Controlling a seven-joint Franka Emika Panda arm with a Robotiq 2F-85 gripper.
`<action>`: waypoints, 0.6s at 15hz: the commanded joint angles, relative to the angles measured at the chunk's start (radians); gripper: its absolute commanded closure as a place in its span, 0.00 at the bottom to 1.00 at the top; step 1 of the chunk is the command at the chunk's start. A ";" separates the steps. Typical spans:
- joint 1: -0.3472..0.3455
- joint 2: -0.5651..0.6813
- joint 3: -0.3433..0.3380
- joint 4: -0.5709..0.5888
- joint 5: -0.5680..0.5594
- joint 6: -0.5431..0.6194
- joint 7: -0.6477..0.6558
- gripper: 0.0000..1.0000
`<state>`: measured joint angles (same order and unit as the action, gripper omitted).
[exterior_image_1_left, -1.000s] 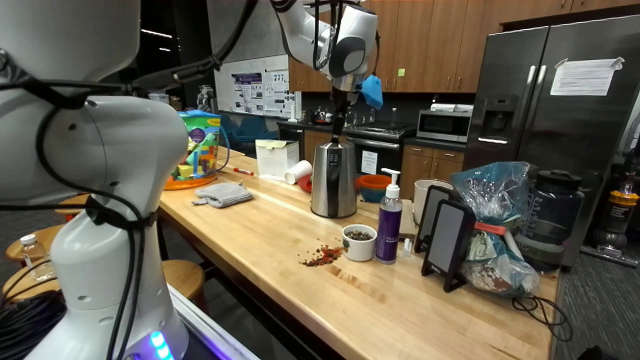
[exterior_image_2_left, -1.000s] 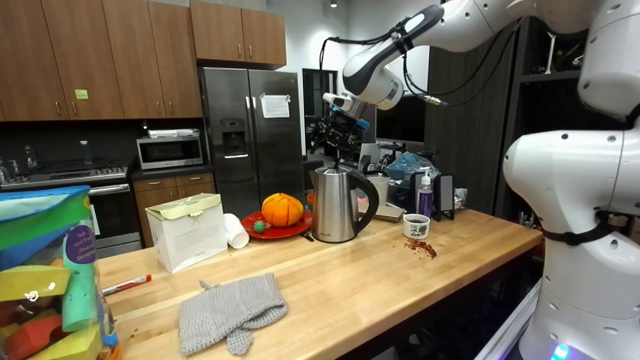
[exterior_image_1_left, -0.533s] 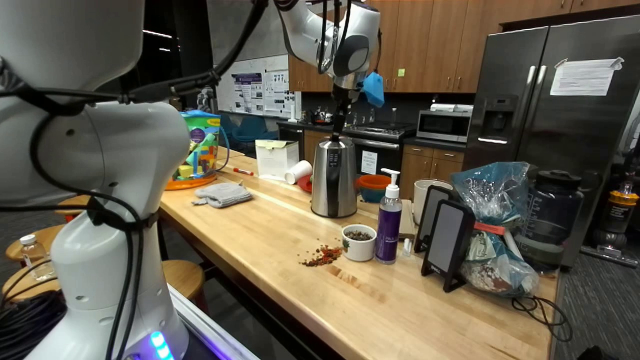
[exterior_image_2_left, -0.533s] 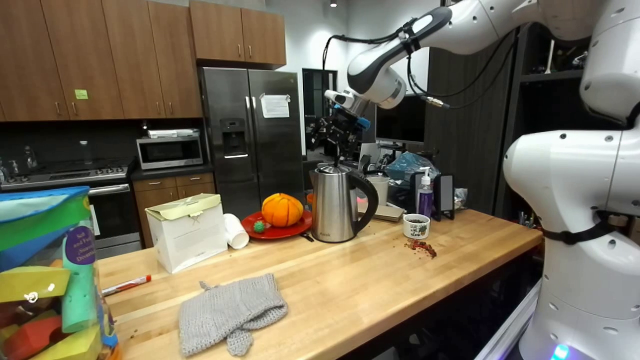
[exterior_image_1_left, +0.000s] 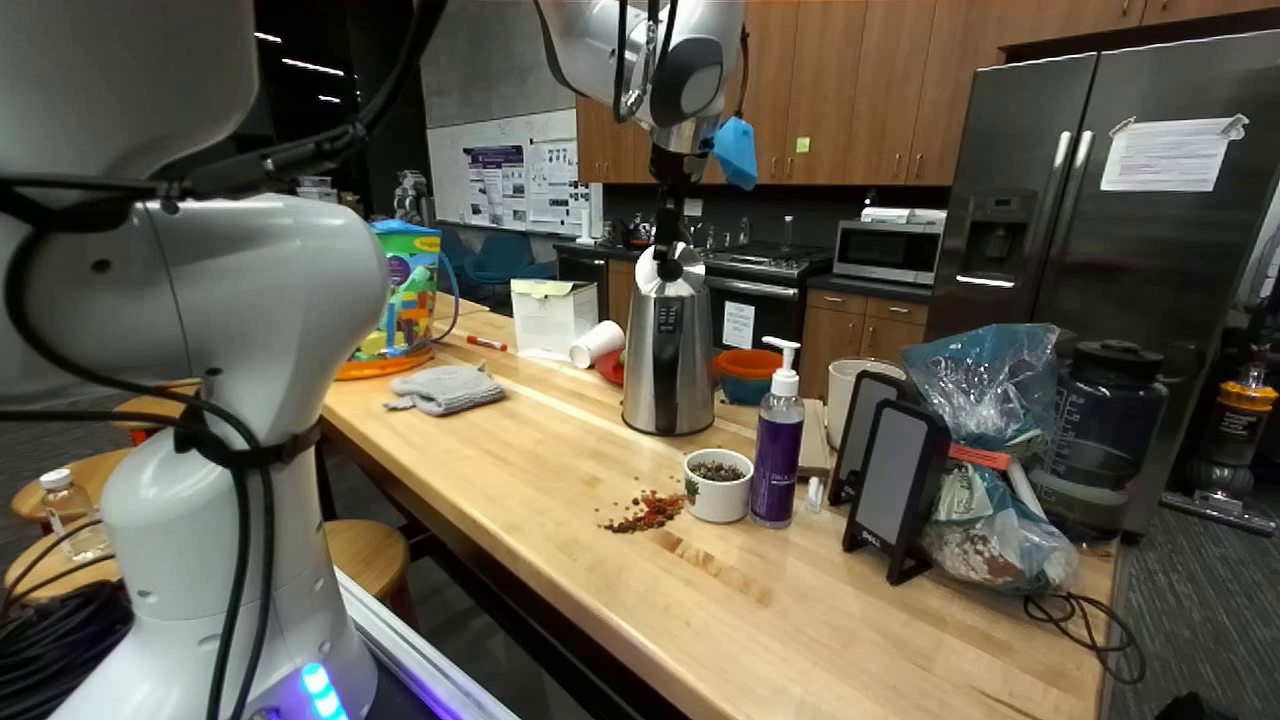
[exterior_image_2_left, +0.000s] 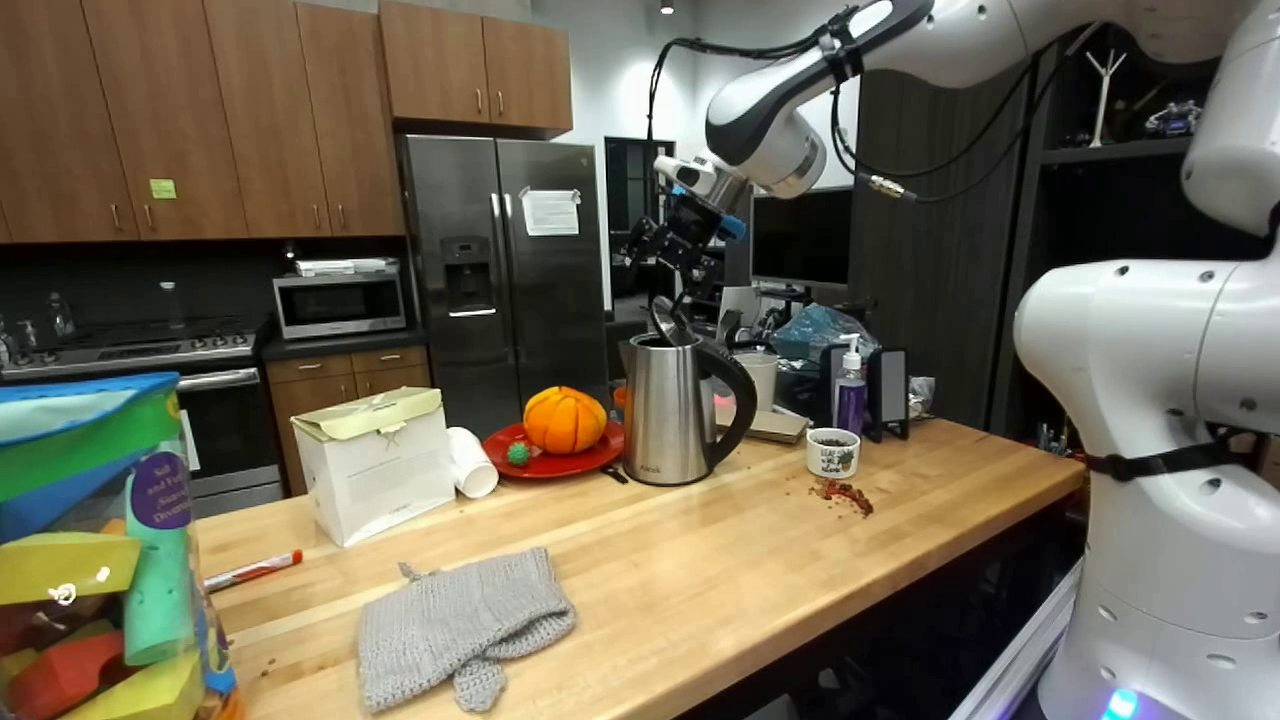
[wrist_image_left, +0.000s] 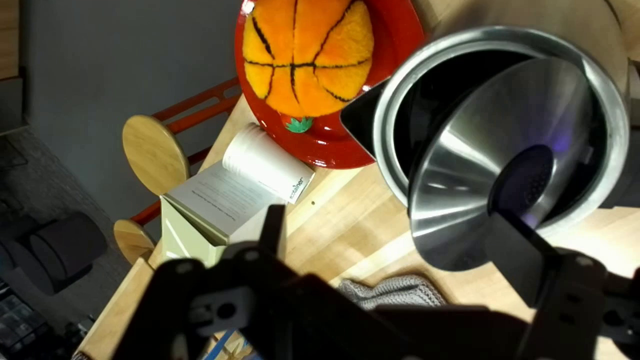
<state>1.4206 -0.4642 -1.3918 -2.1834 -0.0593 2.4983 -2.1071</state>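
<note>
A steel kettle with a black handle stands upright on the wooden counter. Its round lid is tilted up from the rim, and the dark inside shows in the wrist view. My gripper is over the kettle with its fingers wide apart. One finger overlaps the lid near the dark disc at its centre and seems to touch it. The opposite finger is clear of the kettle. Nothing is clasped between them. In an exterior view the lid leans up just below the fingers.
Beside the kettle are a red plate with an orange plush ball, a paper cup and a white box. A small planter cup, pump bottle and speakers stand nearby. A grey cloth lies in front.
The lid has gone from lying flat on the kettle to tilted up. My gripper has risen a little and shifted slightly. The kettle itself has stayed in place.
</note>
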 joint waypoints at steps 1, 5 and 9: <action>-0.168 -0.021 0.161 -0.057 0.002 -0.025 -0.037 0.00; -0.393 -0.049 0.366 -0.139 0.007 -0.023 -0.088 0.00; -0.621 -0.089 0.551 -0.230 0.033 -0.010 -0.179 0.00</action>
<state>0.9456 -0.4921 -0.9545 -2.3428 -0.0504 2.4826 -2.2027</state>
